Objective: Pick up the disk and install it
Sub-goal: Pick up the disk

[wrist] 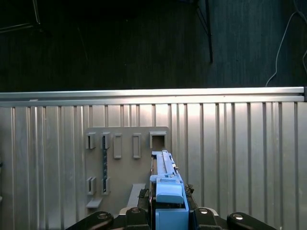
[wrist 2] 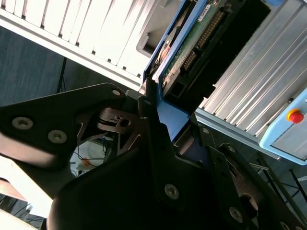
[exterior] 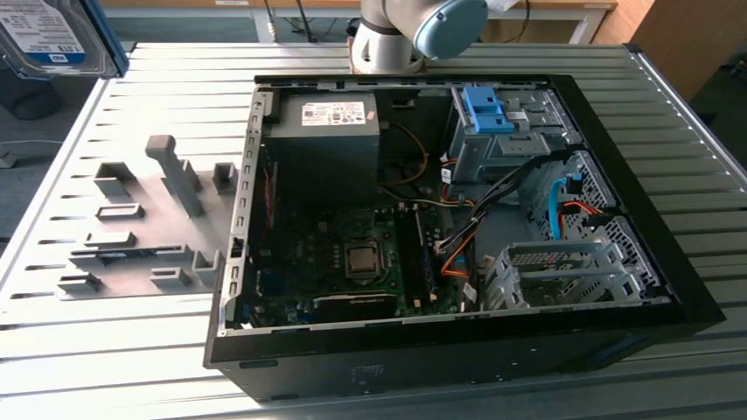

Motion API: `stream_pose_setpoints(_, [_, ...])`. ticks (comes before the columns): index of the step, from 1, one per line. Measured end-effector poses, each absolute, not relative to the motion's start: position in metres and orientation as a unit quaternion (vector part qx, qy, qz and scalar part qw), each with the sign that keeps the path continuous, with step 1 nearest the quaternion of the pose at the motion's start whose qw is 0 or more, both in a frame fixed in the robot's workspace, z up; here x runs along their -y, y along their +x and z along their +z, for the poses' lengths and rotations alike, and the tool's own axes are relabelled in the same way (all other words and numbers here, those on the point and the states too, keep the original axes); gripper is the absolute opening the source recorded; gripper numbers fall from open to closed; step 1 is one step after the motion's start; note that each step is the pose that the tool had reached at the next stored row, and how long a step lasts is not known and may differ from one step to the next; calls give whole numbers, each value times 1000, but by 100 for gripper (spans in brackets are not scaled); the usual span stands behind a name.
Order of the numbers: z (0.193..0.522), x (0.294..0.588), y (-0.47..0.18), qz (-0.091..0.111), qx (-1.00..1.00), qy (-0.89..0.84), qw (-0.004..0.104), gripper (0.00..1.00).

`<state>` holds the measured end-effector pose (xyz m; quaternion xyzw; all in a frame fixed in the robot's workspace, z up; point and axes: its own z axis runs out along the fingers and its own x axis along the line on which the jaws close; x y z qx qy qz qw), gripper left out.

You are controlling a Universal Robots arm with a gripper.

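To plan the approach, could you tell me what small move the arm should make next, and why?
Probably carry the disk sideways toward the open computer case. The gripper is shut on the disk's blue carrier, so it is already picked up, and in the exterior view the disk hangs at the far left, well apart from the case and its silver drive bays.

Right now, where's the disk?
The disk is clamped in the gripper, off the table, at the exterior view's top left corner; in the first wrist view it hangs edge-on over the grey fixture plate.
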<state>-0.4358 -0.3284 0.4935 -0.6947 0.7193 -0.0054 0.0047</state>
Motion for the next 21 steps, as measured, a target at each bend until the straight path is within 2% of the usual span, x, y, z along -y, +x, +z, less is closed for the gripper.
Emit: stream_pose_setpoints(21, [508,328,-436,-5,-719,-695,5,36])
